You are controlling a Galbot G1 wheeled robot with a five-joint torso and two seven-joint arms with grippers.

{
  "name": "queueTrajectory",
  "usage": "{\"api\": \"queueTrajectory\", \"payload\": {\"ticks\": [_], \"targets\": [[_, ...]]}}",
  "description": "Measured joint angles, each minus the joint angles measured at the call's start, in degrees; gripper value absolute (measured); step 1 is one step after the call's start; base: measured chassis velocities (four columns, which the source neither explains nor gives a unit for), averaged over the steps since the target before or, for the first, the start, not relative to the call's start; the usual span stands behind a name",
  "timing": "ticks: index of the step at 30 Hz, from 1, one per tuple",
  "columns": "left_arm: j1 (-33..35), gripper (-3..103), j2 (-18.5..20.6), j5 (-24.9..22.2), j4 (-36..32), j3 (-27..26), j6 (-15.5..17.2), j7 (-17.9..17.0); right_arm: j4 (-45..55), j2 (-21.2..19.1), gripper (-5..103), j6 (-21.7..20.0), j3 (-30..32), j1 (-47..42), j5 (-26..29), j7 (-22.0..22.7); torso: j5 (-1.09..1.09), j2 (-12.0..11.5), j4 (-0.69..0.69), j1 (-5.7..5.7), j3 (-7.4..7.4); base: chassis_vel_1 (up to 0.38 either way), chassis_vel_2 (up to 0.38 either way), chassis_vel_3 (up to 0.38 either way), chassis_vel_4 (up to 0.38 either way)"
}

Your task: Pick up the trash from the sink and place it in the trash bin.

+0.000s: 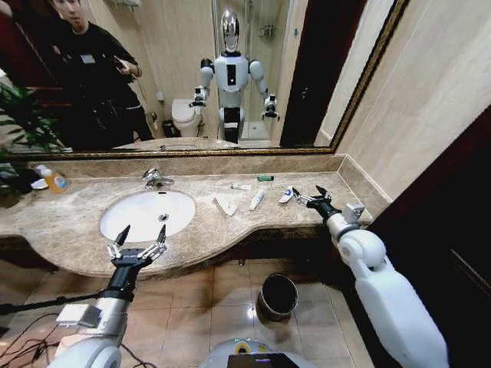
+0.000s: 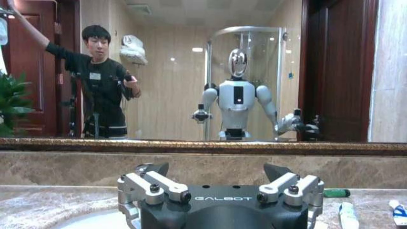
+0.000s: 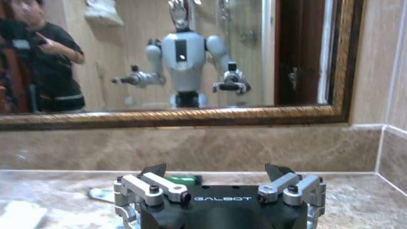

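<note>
- Several small bits of trash lay on the beige veined marble tabletop [image 1: 77, 222], at about three o'clock from the white oval sink [image 1: 147, 213]: a folded white paper wrapper [image 1: 225, 205], a white tube [image 1: 255, 200], a small white packet [image 1: 241, 186], a tiny green piece [image 1: 265, 178] and a white-and-blue tube [image 1: 285, 195].
- One right gripper [image 1: 310, 196] hovered just beside the white-and-blue tube with its fingers spread and nothing in them; in the right wrist view the green piece [image 3: 181, 179] lay ahead of that gripper [image 3: 216, 174].
- One left gripper [image 1: 142, 234] hung released and empty over the front rim of the sink, at six o'clock of the bowl.
- No trash could be seen in the small round dark bin with a shiny metal rim [image 1: 278, 297], on the tiled floor below the tabletop; its inside looked dark.
- Judging from this, the task had barely begun: every piece remained to be lifted and dropped in.
</note>
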Motion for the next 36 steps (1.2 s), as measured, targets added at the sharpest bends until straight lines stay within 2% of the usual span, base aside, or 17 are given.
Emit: {"api": "queueTrajectory", "payload": {"ticks": [2, 5, 7, 16, 23, 29, 31, 36], "targets": [[0.0, 100, 0.0, 0.0, 0.0, 0.0, 0.0, 0.0, -1.7, 0.0, 100, 0.1, -0.6, 1.3, -0.3, 0.0, 0.00, 0.0, 0.00, 0.00, 0.00, 0.000, 0.000, 0.000, 0.000], [0.0, 100, 0.0, 0.0, 0.0, 0.0, 0.0, 0.0, -9.3, 1.1, 100, 1.4, -3.6, 7.2, -2.6, 0.8, 0.01, 0.0, 0.00, 0.00, 0.00, 0.000, 0.000, 0.000, 0.000], [0.0, 100, 0.0, 0.0, 0.0, 0.0, 0.0, 0.0, -9.7, 1.2, 100, 1.4, -3.8, 7.6, -2.8, 0.9, 0.01, 0.0, 0.00, 0.00, 0.00, 0.000, 0.000, 0.000, 0.000], [0.0, 100, 0.0, 0.0, 0.0, 0.0, 0.0, 0.0, -26.5, 4.0, 100, 3.6, -13.1, 21.1, -6.2, 1.1, -0.01, 0.0, 0.00, 0.01, 0.00, 0.000, 0.000, 0.000, 0.000], [0.0, 100, 0.0, 0.0, 0.0, 0.0, 0.0, 0.0, -35.8, 6.1, 100, 3.7, -17.0, 27.0, -7.2, 1.1, 0.00, 0.0, 0.01, 0.00, 0.00, 0.000, 0.000, 0.000, 0.000], [0.0, 100, 0.0, 0.0, 0.0, 0.0, 0.0, 0.0, -38.6, 6.7, 100, 0.7, -16.9, 28.3, -3.8, 2.7, 0.00, 0.0, 0.00, 0.00, 0.00, 0.000, 0.000, 0.000, 0.000], [0.0, 100, 0.0, 0.0, 0.0, 0.0, 0.0, 0.0, -38.6, 6.7, 100, -1.8, -16.5, 28.1, -1.1, 4.6, 0.00, 0.0, 0.00, 0.00, 0.00, 0.000, 0.000, 0.000, 0.000], [0.0, 100, 0.0, 0.0, 0.0, 0.0, 0.0, 0.0, -39.2, 6.7, 100, -2.7, -16.0, 27.7, -0.4, 5.2, 0.00, 0.0, 0.00, 0.00, 0.00, 0.000, 0.000, 0.000, 0.000]]}}
